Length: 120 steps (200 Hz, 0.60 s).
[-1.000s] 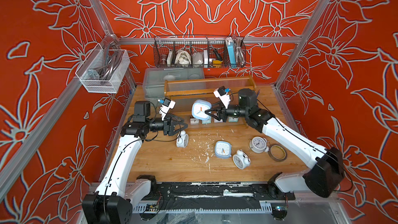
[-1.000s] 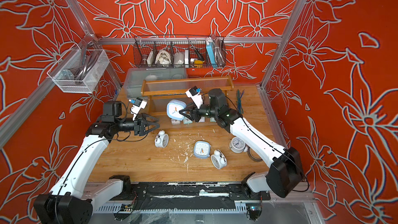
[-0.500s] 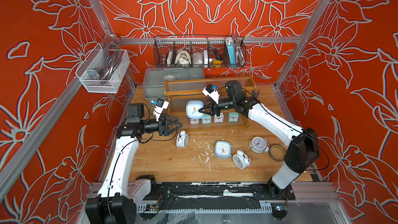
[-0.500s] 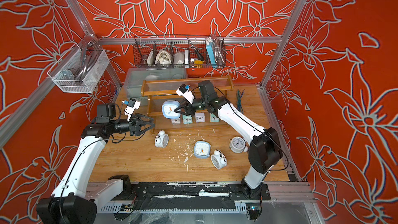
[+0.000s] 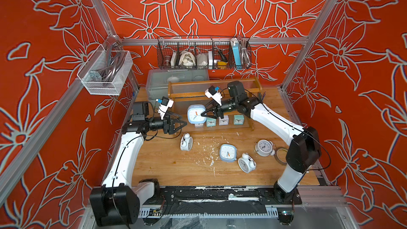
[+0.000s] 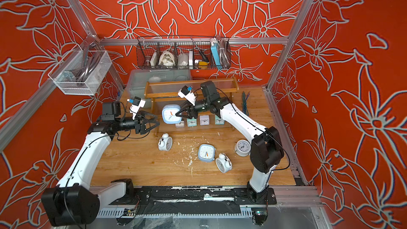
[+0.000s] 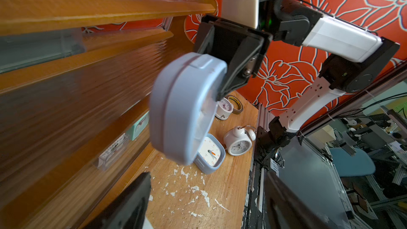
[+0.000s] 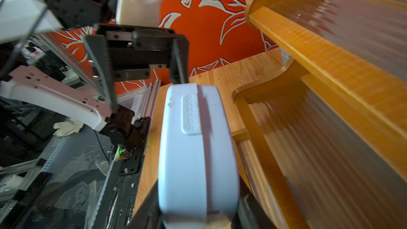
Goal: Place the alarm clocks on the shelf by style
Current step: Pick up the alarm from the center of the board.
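Right gripper (image 5: 203, 113) jaws were clamped on a pale-blue clock (image 5: 196, 115), held off the table, in front of the shelf (image 5: 189, 98). Left gripper (image 5: 184, 124) jaws stood wide, empty, just beside that clock. Four tiny square clocks (image 5: 223, 120) sat on the lowest tier.

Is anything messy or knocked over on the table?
Yes. White flakes are scattered across the wooden table, like chipped paint. Near them, one twin-bell clock and another seem to lie face up, turned at odd angles, not standing like the tiny clocks on the shelf.
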Motion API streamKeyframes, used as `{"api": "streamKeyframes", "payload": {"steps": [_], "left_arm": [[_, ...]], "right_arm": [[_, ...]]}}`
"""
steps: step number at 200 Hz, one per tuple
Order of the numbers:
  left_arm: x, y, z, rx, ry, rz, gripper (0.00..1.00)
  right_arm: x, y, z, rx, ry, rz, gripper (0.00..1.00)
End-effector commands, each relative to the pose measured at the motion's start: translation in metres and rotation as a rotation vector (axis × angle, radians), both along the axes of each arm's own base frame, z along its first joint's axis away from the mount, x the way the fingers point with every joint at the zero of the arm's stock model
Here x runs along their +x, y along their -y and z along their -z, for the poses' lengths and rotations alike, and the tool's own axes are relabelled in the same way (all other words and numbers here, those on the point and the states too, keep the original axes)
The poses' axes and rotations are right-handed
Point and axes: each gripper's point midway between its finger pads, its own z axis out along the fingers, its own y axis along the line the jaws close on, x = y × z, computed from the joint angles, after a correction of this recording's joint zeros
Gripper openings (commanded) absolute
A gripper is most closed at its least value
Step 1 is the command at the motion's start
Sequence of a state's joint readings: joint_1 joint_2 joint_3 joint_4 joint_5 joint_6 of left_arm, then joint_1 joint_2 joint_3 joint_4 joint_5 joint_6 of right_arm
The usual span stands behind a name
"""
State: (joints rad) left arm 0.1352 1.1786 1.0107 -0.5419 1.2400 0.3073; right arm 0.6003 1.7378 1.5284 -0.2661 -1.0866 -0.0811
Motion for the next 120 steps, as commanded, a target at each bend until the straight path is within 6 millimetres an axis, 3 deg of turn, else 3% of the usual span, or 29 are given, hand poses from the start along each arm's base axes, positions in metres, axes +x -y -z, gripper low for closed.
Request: {"api": "streamKeyframes", "payload": {"steps": [1,37,93,120], "left_arm": [[0.008,0.005,-0.006,0.015,0.037,0.025,0.81],[-0.002,0.026,-0.004,0.058,0.076,0.084,0.79],[-0.013,0.038,-0.007,0.050,0.080,0.126,0.60],[-0.016,0.038,-0.009,0.039,0.085,0.128,0.44]], "right_arm": [[-0.023,0.004,-0.040,0.105,-0.005,-0.096,0.21],[-0.030,0.004,-0.044,0.118,-0.017,-0.112,0.21],[-0.035,0.000,-0.032,0.091,-0.043,-0.120,0.21],[-0.035,0.000,-0.029,0.084,-0.050,-0.116,0.21]]}}
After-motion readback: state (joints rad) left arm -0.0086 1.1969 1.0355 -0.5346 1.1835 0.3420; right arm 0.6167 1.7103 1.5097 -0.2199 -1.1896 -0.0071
